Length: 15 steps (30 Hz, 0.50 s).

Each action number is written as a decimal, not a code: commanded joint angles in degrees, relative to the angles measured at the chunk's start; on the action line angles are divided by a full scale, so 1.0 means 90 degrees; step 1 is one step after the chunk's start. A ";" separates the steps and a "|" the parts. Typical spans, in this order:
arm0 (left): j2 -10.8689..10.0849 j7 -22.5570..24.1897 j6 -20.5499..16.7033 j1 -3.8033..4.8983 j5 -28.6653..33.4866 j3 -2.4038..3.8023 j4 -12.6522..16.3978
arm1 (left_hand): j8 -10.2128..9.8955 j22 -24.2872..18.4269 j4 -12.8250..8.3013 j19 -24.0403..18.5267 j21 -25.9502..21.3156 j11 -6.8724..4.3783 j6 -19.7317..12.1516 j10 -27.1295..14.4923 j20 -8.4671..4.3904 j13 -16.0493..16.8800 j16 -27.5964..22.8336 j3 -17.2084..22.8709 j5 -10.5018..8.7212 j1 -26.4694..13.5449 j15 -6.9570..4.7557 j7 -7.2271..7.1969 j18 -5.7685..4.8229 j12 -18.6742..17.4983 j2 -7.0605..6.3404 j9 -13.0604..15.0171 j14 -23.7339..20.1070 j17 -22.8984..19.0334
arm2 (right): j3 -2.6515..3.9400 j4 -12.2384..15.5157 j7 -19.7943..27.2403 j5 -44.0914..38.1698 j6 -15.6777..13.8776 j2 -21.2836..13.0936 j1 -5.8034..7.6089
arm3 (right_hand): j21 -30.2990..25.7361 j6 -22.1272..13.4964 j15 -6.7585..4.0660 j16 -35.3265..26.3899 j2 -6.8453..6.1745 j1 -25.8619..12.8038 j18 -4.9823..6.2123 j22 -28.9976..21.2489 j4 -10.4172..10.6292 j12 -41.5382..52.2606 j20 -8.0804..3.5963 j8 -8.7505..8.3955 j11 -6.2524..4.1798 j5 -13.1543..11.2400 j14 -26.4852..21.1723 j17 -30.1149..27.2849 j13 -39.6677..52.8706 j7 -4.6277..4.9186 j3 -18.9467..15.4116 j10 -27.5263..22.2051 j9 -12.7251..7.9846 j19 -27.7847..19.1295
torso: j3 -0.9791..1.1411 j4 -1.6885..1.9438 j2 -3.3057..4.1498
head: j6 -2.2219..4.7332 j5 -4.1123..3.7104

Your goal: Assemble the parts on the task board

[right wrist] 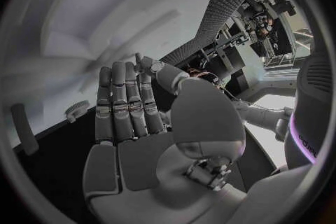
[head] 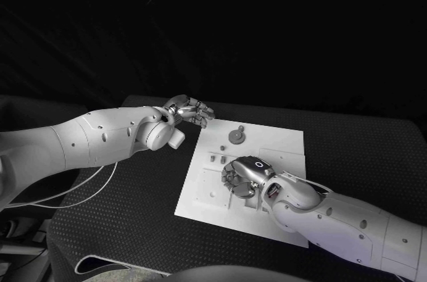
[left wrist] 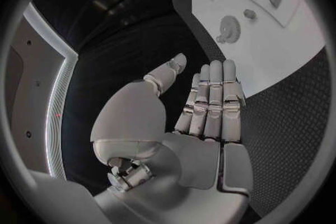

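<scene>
**Both hands empty at the white board**

While the left hand (head: 187,111) hovers just beyond the far left corner of the task board (head: 283,141), its fingers (left wrist: 213,101) are straight and hold nothing. On the board lies a round gear part (head: 237,135). Over the board's middle, the right hand (head: 247,174) is open too.

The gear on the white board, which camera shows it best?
The left wrist view: the gear lies unobstructed on the task board, teeth visible. The head view shows it smaller; the right wrist view, blurred at the edge.
</scene>
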 commanded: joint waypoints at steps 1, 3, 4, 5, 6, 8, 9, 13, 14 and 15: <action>0.0013 0.0065 0.0046 0.0010 -0.0018 0.0005 0.0015 | 0.0005 -0.0006 0.0010 0.0036 -0.0039 -0.0011 -0.0056 -0.0042 -0.0010 -0.0010 -0.0025 0.0000 0.0030 0.0058 0.0020 0.0000 0.0045 0.0010 -0.0012 -0.0007 0.0005 0.0008 | 0.0000 0.0004 0.0050 -0.0002 0.0137 0.0004 -0.0005 | -0.0003 0.0007 0.0015 -0.0006 0.0069 -0.0009 0.0036 0.0128 0.0008 0.0022 -0.0015 -0.0045 -0.0045 0.0028 0.0031 -0.0006 -0.0004 0.0006 0.0041 0.0076 0.0010 0.0027 | 0.0002 -0.0001 0.0000 | -0.0002 0.0003; 0.0011 0.0063 0.0043 0.0010 -0.0018 0.0005 0.0013 | 0.0005 -0.0006 0.0010 0.0036 -0.0039 -0.0011 -0.0057 -0.0043 -0.0010 -0.0010 -0.0026 0.0000 0.0030 0.0058 0.0020 0.0000 0.0045 0.0011 -0.0012 -0.0007 0.0005 0.0009 | 0.0000 0.0000 0.0039 -0.0013 0.0148 -0.0002 -0.0005 | -0.0003 0.0007 0.0015 -0.0006 0.0070 -0.0009 0.0036 0.0128 0.0008 0.0022 -0.0015 -0.0046 -0.0045 0.0028 0.0030 -0.0007 -0.0005 0.0006 0.0041 0.0076 0.0011 0.0026 | 0.0000 0.0000 0.0001 | -0.0010 0.0002; 0.0008 0.0062 0.0042 0.0010 -0.0018 0.0005 0.0013 | 0.0005 -0.0006 0.0010 0.0036 -0.0039 -0.0011 -0.0058 -0.0043 -0.0011 -0.0010 -0.0026 0.0001 0.0030 0.0058 0.0020 0.0000 0.0045 0.0011 -0.0011 -0.0007 0.0005 0.0009 | 0.0000 -0.0005 0.0036 -0.0020 0.0155 -0.0002 -0.0005 | -0.0004 0.0007 0.0015 -0.0006 0.0070 -0.0010 0.0036 0.0128 0.0008 0.0022 -0.0015 -0.0046 -0.0045 0.0028 0.0030 -0.0007 -0.0005 0.0006 0.0040 0.0076 0.0011 0.0026 | 0.0001 -0.0001 0.0001 | -0.0018 0.0000; 0.0005 0.0061 0.0040 0.0010 -0.0018 0.0005 0.0013 | 0.0005 -0.0007 0.0010 0.0036 -0.0039 -0.0011 -0.0058 -0.0044 -0.0010 -0.0010 -0.0026 0.0001 0.0030 0.0058 0.0020 0.0000 0.0045 0.0011 -0.0011 -0.0007 0.0005 0.0010 | 0.0000 -0.0009 0.0035 -0.0021 0.0162 -0.0001 -0.0005 | -0.0004 0.0007 0.0015 -0.0006 0.0070 -0.0010 0.0036 0.0128 0.0008 0.0022 -0.0015 -0.0046 -0.0045 0.0028 0.0030 -0.0007 -0.0005 0.0006 0.0040 0.0076 0.0011 0.0025 | 0.0001 -0.0001 0.0001 | -0.0018 0.0000; 0.0005 0.0061 0.0037 0.0010 -0.0018 0.0005 0.0013 | 0.0006 -0.0007 0.0010 0.0036 -0.0039 -0.0011 -0.0058 -0.0044 -0.0011 -0.0010 -0.0027 0.0001 0.0030 0.0058 0.0020 0.0001 0.0045 0.0011 -0.0011 -0.0007 0.0005 0.0010 | 0.0000 -0.0009 0.0034 -0.0022 0.0165 0.0000 -0.0005 | -0.0004 0.0006 0.0015 -0.0006 0.0070 -0.0010 0.0036 0.0128 0.0008 0.0022 -0.0014 -0.0047 -0.0045 0.0028 0.0030 -0.0007 -0.0005 0.0007 0.0040 0.0075 0.0012 0.0025 | 0.0001 -0.0001 0.0001 | -0.0018 0.0000; 0.0004 0.0060 0.0038 0.0010 -0.0018 0.0005 0.0016 | 0.0006 -0.0007 0.0010 0.0036 -0.0039 -0.0010 -0.0059 -0.0044 -0.0010 -0.0011 -0.0028 0.0000 0.0030 0.0058 0.0020 0.0001 0.0045 0.0011 -0.0011 -0.0007 0.0006 0.0011 | 0.0000 -0.0010 0.0022 -0.0064 0.0185 0.0009 -0.0005 | -0.0005 0.0006 0.0016 -0.0007 0.0070 -0.0011 0.0036 0.0128 0.0007 0.0022 -0.0014 -0.0047 -0.0045 0.0028 0.0029 -0.0008 -0.0006 0.0007 0.0039 0.0075 0.0012 0.0024 | 0.0000 -0.0002 0.0001 | -0.0024 -0.0002; 0.0004 0.0060 0.0039 0.0010 -0.0018 0.0005 0.0019 | 0.0006 -0.0007 0.0010 0.0036 -0.0039 -0.0010 -0.0060 -0.0045 -0.0010 -0.0011 -0.0028 0.0001 0.0030 0.0058 0.0020 0.0001 0.0045 0.0011 -0.0011 -0.0007 0.0006 0.0011 | -0.0001 -0.0010 0.0013 -0.0071 0.0197 0.0016 -0.0005 | -0.0005 0.0006 0.0016 -0.0007 0.0070 -0.0012 0.0036 0.0128 0.0007 0.0022 -0.0014 -0.0048 -0.0045 0.0028 0.0029 -0.0008 -0.0006 0.0007 0.0039 0.0074 0.0012 0.0024 | 0.0000 -0.0002 0.0001 | -0.0024 -0.0002; 0.0008 0.0059 0.0038 0.0011 -0.0018 0.0005 0.0021 | 0.0007 -0.0007 0.0010 0.0036 -0.0039 -0.0010 -0.0061 -0.0045 -0.0011 -0.0011 -0.0030 0.0001 0.0030 0.0059 0.0020 0.0001 0.0045 0.0011 -0.0012 -0.0007 0.0006 0.0013 | -0.0002 -0.0068 -0.0049 -0.0160 0.0285 0.0077 -0.0005 | -0.0006 0.0005 0.0016 -0.0008 0.0072 -0.0012 0.0036 0.0128 0.0007 0.0022 -0.0014 -0.0049 -0.0044 0.0028 0.0027 -0.0009 -0.0008 0.0007 0.0039 0.0073 0.0014 0.0022 | -0.0001 -0.0001 0.0001 | -0.0027 -0.0005; 0.0008 0.0059 0.0037 0.0011 -0.0018 0.0005 0.0021 | 0.0007 -0.0008 0.0010 0.0036 -0.0039 -0.0010 -0.0061 -0.0046 -0.0011 -0.0011 -0.0030 0.0001 0.0030 0.0059 0.0020 0.0001 0.0045 0.0011 -0.0012 -0.0007 0.0006 0.0013 | -0.0002 -0.0098 -0.0055 -0.0157 0.0301 0.0094 -0.0005 | -0.0007 0.0005 0.0017 -0.0008 0.0072 -0.0012 0.0036 0.0128 0.0007 0.0022 -0.0013 -0.0050 -0.0044 0.0028 0.0027 -0.0009 -0.0008 0.0008 0.0039 0.0073 0.0014 0.0022 | -0.0003 -0.0001 -0.0001 | -0.0029 -0.0009; 0.0010 0.0059 0.0035 0.0011 -0.0018 0.0005 0.0021 | 0.0007 -0.0008 0.0010 0.0035 -0.0039 -0.0010 -0.0061 -0.0046 -0.0011 -0.0011 -0.0031 0.0001 0.0030 0.0059 0.0020 0.0001 0.0045 0.0011 -0.0012 -0.0007 0.0006 0.0014 | -0.0003 -0.0144 -0.0068 -0.0139 0.0323 0.0122 -0.0005 | -0.0007 0.0004 0.0017 -0.0008 0.0072 -0.0013 0.0036 0.0128 0.0007 0.0022 -0.0013 -0.0050 -0.0044 0.0028 0.0027 -0.0010 -0.0008 0.0008 0.0039 0.0073 0.0014 0.0021 | -0.0003 -0.0001 -0.0001 | -0.0029 -0.0009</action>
